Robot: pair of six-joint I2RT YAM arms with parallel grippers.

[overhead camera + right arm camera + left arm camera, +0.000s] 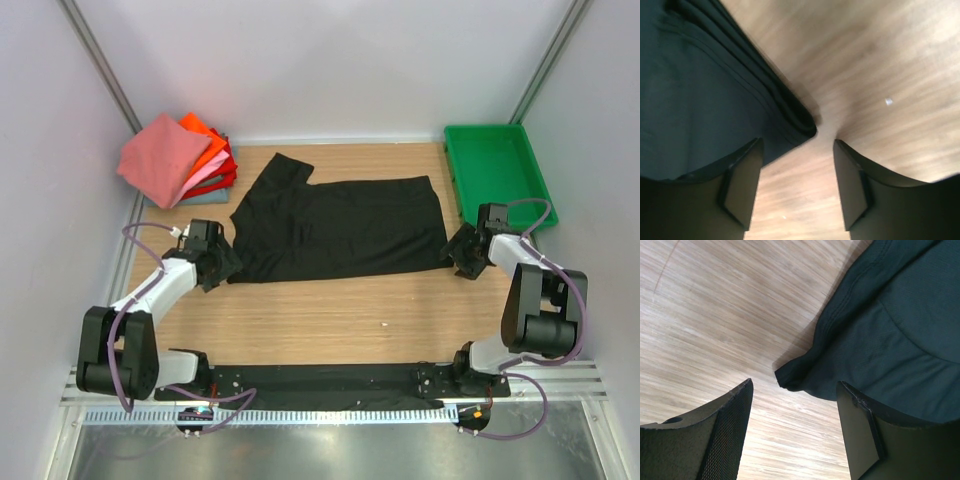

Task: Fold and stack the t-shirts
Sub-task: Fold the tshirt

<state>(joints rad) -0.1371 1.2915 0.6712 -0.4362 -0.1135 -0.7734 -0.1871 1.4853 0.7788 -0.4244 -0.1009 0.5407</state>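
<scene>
Lengthwise, the black t-shirt [335, 225] runs left-right, sleeve at back-left.

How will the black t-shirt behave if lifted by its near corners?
Likely floppy: the black t-shirt lies flat, its doubled edge soft and rounded, so the middle would probably sag. Probably light; thin cloth. A push would likely bunch it rather than slide it on the wooden table.

A pale wooden table [330, 320] fills the middle of the frame; a black t-shirt [340, 230] lies flat across its upper half; a stack of folded t-shirts [180, 160], pink, orange and red, sits upper left; a green tray [497, 170] sits upper right.
</scene>
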